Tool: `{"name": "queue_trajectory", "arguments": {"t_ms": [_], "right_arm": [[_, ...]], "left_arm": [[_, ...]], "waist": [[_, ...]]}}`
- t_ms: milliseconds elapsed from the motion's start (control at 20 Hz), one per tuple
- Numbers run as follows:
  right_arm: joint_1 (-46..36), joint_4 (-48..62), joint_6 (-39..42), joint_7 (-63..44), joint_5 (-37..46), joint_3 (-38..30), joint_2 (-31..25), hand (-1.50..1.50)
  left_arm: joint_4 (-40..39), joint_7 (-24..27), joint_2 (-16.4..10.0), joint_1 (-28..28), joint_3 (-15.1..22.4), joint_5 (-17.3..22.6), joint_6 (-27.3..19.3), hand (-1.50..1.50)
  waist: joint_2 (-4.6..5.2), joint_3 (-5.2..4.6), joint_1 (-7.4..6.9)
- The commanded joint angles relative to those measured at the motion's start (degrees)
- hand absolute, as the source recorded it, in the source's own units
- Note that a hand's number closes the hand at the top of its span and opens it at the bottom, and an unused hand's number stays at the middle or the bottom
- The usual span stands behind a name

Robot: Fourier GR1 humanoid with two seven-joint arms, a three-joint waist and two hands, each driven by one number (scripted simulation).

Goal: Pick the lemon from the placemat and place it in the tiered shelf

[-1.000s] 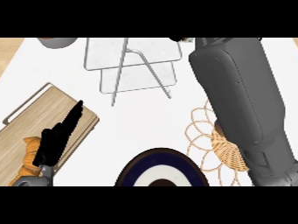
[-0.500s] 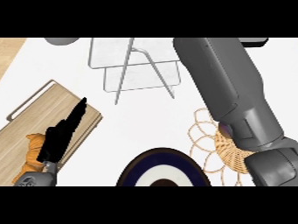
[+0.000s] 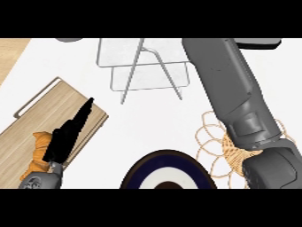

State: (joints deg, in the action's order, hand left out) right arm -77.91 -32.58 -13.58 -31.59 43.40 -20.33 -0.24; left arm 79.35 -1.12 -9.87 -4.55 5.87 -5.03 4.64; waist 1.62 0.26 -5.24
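Likely the placing step: right arm (image 3: 225,88) stretches beside the shelf (image 3: 146,75), right hand and lemon out of view. Left hand (image 3: 67,133) rests released. Next: lower onto a tier.

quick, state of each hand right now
Left robot hand: open, fingers straight, holding nothing.
Right robot hand: cannot tell, nearly all cut off at the top edge.

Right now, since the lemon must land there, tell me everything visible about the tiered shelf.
The tiered shelf stands far back on the white counter: two clear, glass-like trays, one stepped below the other, on thin grey metal legs splayed like an A. Both trays look bare. The right forearm crosses its right edge; contact is unclear.
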Motion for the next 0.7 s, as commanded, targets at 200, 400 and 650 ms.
{"name": "queue_trajectory", "arguments": {"t_ms": [200,400,650], "right_arm": [[-2.7,3.3,-12.5,13.1,-16.2,-7.6,0.2,-1.50],[-0.9,1.7,-22.1,19.8,-16.6,-9.1,0.2,-1.50],[-0.7,-1.6,-32.9,19.9,-13.9,-10.5,-0.5,-1.50]], "left_arm": [[-2.6,-1.8,-0.1,-2.0,-0.2,-0.4,0.5,0.00],[-2.2,-1.3,-0.7,0.7,-1.9,1.6,1.3,0.00],[-1.8,-2.1,-0.7,2.4,-1.9,0.6,0.4,0.00]], "waist": [[0.08,-0.28,-0.52],[-0.49,-0.28,1.16],[-1.30,-0.29,3.88]]}}
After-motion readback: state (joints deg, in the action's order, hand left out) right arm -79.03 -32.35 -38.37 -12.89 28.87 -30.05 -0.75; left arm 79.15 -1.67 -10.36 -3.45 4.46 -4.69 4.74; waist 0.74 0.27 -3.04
